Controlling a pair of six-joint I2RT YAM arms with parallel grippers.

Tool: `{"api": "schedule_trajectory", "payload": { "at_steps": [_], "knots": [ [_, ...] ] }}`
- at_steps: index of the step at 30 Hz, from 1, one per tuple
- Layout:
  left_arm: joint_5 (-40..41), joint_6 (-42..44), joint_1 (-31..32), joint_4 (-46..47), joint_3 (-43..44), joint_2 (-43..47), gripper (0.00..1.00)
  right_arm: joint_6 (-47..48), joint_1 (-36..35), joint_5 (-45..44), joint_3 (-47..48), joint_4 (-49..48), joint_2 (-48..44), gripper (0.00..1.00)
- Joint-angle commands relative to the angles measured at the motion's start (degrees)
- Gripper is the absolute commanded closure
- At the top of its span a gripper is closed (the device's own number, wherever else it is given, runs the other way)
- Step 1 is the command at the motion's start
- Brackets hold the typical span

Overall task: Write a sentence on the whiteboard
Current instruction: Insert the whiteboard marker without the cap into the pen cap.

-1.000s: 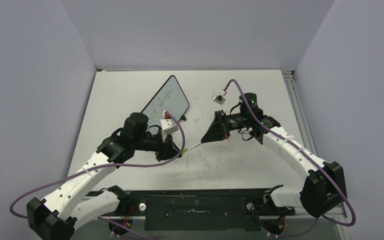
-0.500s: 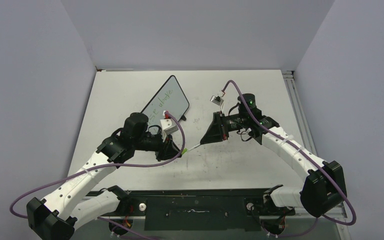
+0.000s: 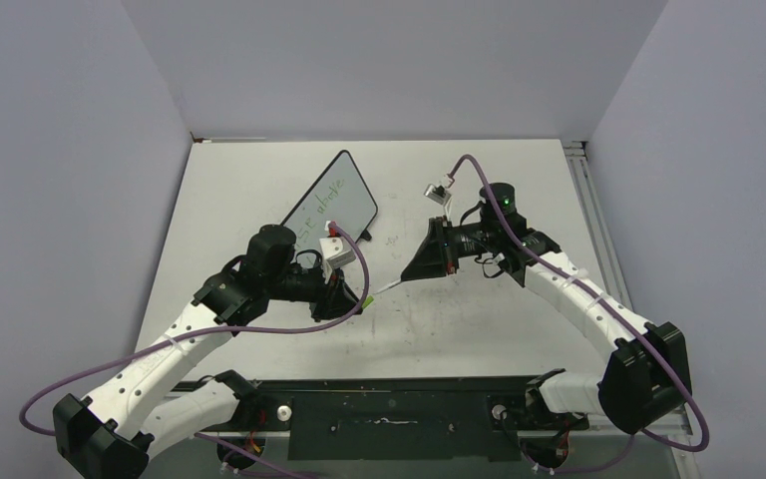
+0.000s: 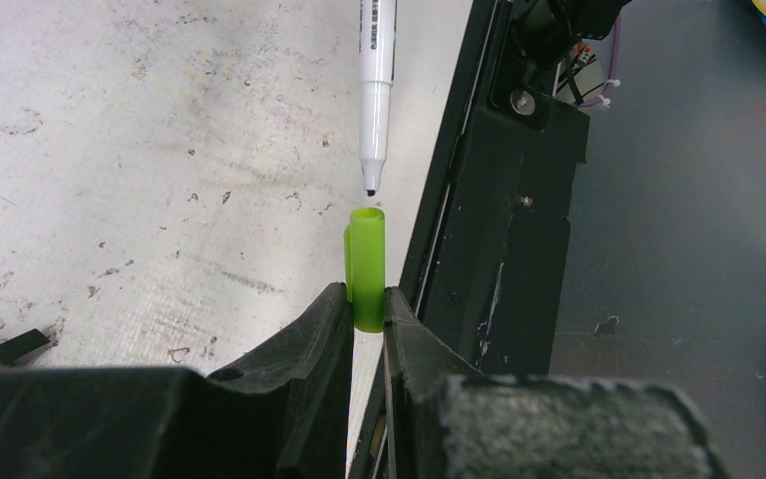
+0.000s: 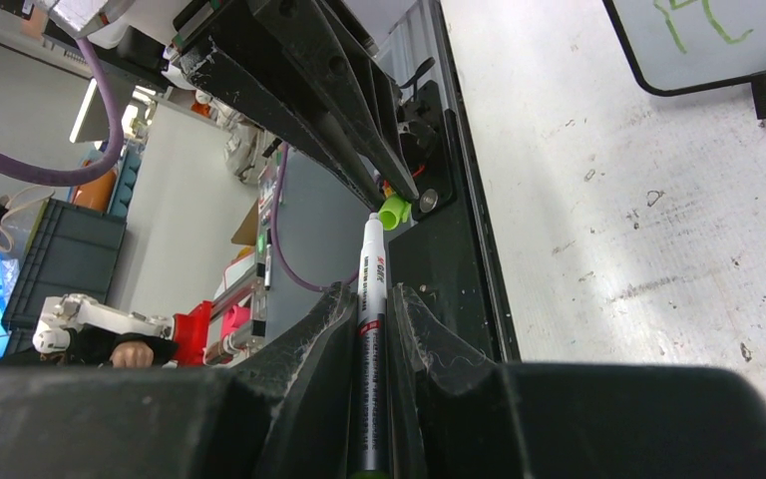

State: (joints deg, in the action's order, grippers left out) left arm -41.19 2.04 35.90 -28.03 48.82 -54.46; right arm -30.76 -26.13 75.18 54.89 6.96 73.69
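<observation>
The whiteboard stands tilted at the back left of the table, and its foot and corner show in the right wrist view. The sentence is thin green lettering on it, with a few strokes visible close up. My left gripper is shut on a green marker cap. My right gripper is shut on a white marker. Its dark tip hangs just in front of the cap's open mouth, a small gap apart.
The scuffed white tabletop lies below both grippers. A black rail runs along its near edge. Purple cables loop round both arms. Grey walls close in the table on three sides.
My right wrist has shifted slightly above the table. The marker tip and the cap stay almost where they were. Both grips are unchanged.
</observation>
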Motion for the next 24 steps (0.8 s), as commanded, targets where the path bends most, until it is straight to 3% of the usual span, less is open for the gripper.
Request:
{"api": "schedule_trajectory", "payload": {
  "at_steps": [1, 24],
  "knots": [
    [-0.9, 0.0, -0.1, 1.9, 0.6, 0.5, 1.0, -0.5, 0.2, 0.5, 1.3, -4.4, -1.3, 0.94],
    [-0.6, -0.2, -0.4, 2.3, 0.6, 0.8, 1.0, 5.5, -0.8, -0.2, 0.8, 2.4, 0.1, 0.93]
  ]
}}
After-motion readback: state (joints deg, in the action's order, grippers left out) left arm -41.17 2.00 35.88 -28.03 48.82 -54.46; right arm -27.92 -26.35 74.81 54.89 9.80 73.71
